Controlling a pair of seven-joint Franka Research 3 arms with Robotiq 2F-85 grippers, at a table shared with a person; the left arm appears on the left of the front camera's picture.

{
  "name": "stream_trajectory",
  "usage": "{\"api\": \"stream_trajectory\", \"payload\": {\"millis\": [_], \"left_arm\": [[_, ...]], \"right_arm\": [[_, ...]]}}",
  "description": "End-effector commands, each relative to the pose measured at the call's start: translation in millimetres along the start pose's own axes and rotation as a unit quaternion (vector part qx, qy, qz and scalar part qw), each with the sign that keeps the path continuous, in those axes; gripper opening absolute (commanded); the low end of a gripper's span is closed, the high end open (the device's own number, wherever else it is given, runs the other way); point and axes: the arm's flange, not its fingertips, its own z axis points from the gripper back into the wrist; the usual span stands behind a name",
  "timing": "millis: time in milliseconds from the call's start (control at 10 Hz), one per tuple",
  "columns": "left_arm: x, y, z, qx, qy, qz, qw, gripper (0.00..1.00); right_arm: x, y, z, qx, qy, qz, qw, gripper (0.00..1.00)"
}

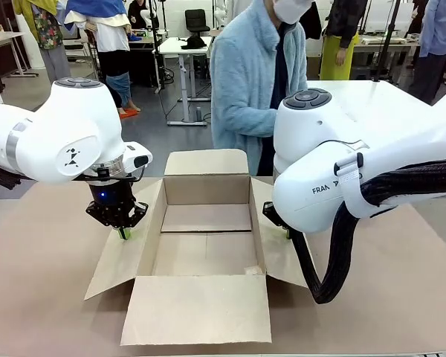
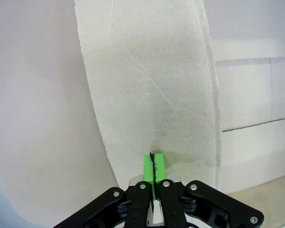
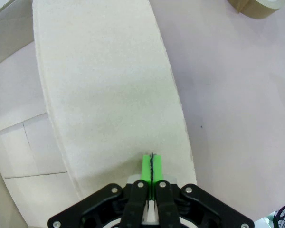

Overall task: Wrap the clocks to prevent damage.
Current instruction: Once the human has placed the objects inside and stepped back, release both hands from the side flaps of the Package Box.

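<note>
The clocks are out of view. An open cardboard box (image 1: 208,223) stands in the middle of the table with nothing inside it. My left gripper (image 1: 123,233) is shut, and its tips press down on the box's left flap (image 2: 152,85). The green pads (image 2: 153,164) meet with nothing between them. My right gripper (image 3: 152,162) is also shut, tips down on the right flap (image 3: 109,85). In the front view my own white right arm (image 1: 334,171) hides most of that gripper. A person in a light blue coat (image 1: 245,82) stands at the far side behind the box.
The box's front flap (image 1: 197,309) lies flat toward my side and the back flap (image 1: 207,161) stands up. A brown tape roll (image 3: 254,7) lies on the table to the box's right. Black cables (image 1: 327,260) loop under my right arm.
</note>
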Motion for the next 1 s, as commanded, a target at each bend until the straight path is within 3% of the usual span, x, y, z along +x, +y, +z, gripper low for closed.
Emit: {"api": "stream_trajectory", "payload": {"millis": [0,900], "left_arm": [[-0.9,-0.5,-1.0,0.007,0.002,-0.005,1.000,0.00],[-0.9,-0.5,-1.0,0.007,0.002,-0.005,1.000,0.00]], "right_arm": [[-0.8,0.8,-2.3,-0.003,-0.001,0.001,1.000,0.01],[-0.8,0.8,-2.3,-0.003,-0.001,0.001,1.000,0.01]]}}
